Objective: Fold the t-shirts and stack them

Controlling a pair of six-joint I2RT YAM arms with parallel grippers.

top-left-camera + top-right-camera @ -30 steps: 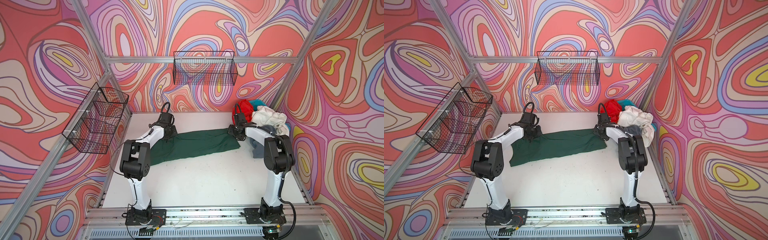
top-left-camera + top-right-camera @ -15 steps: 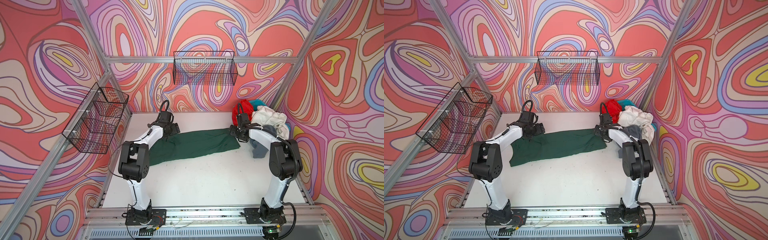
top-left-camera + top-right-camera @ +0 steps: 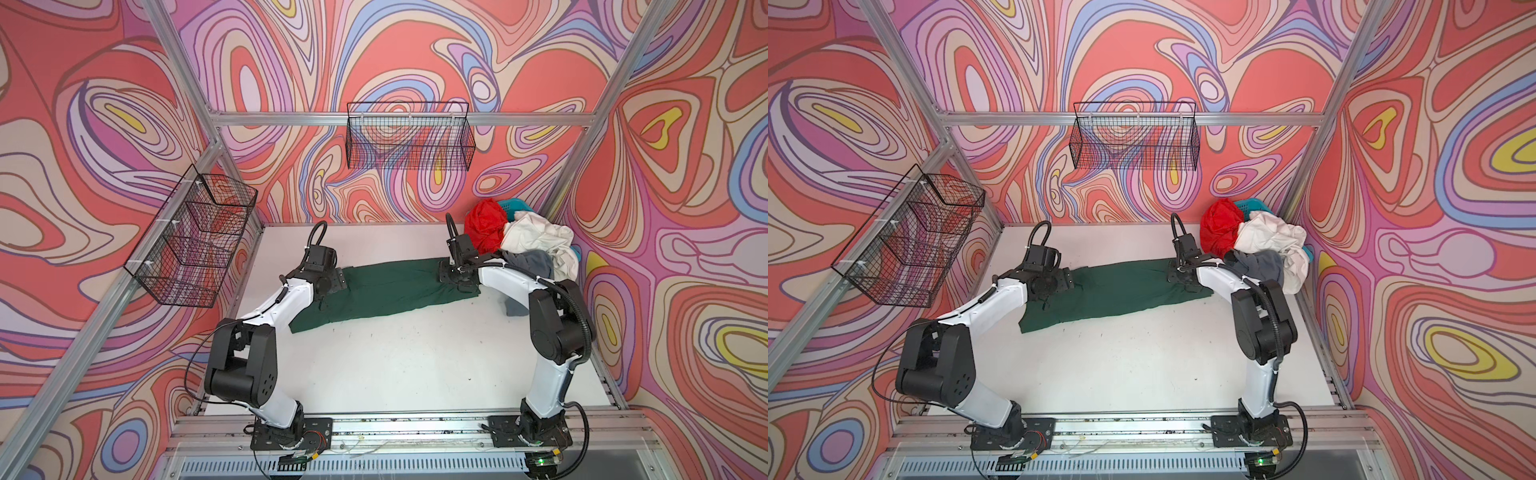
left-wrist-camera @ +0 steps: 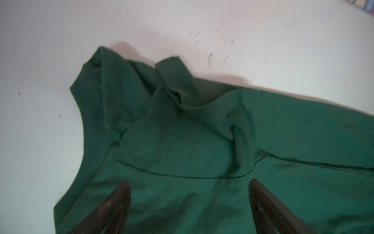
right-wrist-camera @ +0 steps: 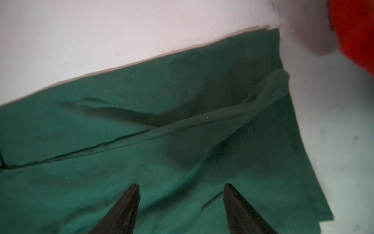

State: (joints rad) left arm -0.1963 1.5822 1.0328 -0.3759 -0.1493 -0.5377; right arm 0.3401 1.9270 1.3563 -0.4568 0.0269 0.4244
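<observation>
Mid-fold on dark green t-shirt (image 3: 386, 291), long strip across back of bench (image 3: 395, 365). Left gripper (image 4: 188, 182) spread wide above its left end, right gripper (image 5: 181, 185) spread above right end, nothing held. Next, likely: pinch ends, fold in half.

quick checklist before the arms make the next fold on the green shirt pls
1. Jaws of the left gripper open, nothing between them: ok.
2. Jaws of the right gripper open above the cloth: ok.
3. Flat lie of the dark green shirt: not ok. It is bunched at the left gripper's end, and a raised crease runs at the right gripper's end.
4. Bare stretch of the table in front of the shirt for the fold: ok.
5. Gap between the red shirt and the green corner: ok.
6. Gap between the grey-blue shirt and the green one: cannot tell, the right arm hides it.
</observation>
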